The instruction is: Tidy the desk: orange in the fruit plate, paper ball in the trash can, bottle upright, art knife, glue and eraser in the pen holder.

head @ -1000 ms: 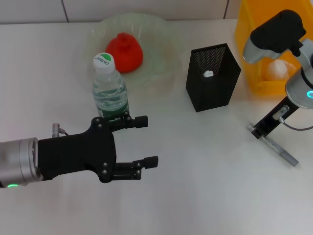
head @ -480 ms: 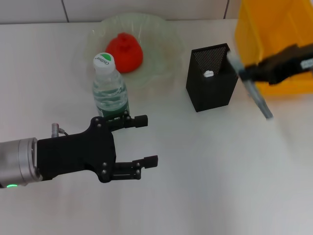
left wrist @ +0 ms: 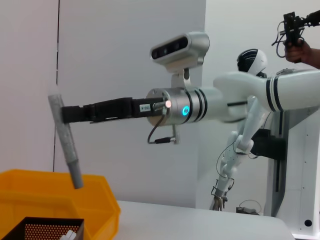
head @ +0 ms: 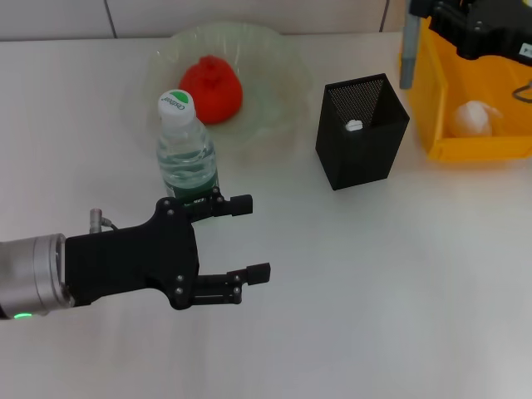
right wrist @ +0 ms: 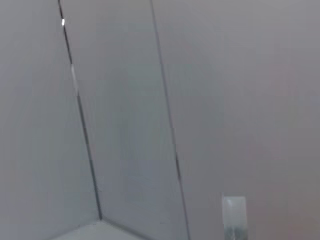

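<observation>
My right gripper (head: pixel 426 15) is at the far right, shut on the grey glue (head: pixel 407 55). The stick hangs nearly upright between the black pen holder (head: pixel 362 133) and the yellow trash can (head: pixel 440 125). The left wrist view shows the same glue (left wrist: pixel 68 147) held from the side above the trash can (left wrist: pixel 55 192). The white paper ball (head: pixel 474 117) lies in the trash can. In the pale-green fruit plate (head: pixel 270 66) rests the orange (head: pixel 212 89). The bottle (head: pixel 186 150) stands upright. My left gripper (head: pixel 249 238) hovers open just in front of it. The art knife and eraser are out of view.
Something small and white (head: pixel 355 125) shows inside the pen holder; I cannot tell what it is. The white tabletop (head: pixel 374 291) stretches across the front and right. A tiled wall (right wrist: pixel 125 110) fills the right wrist view.
My right arm lifted the glue off the table at the right and swung it up and back; the stick now hangs upright beside the trash can. The left arm has not moved.
</observation>
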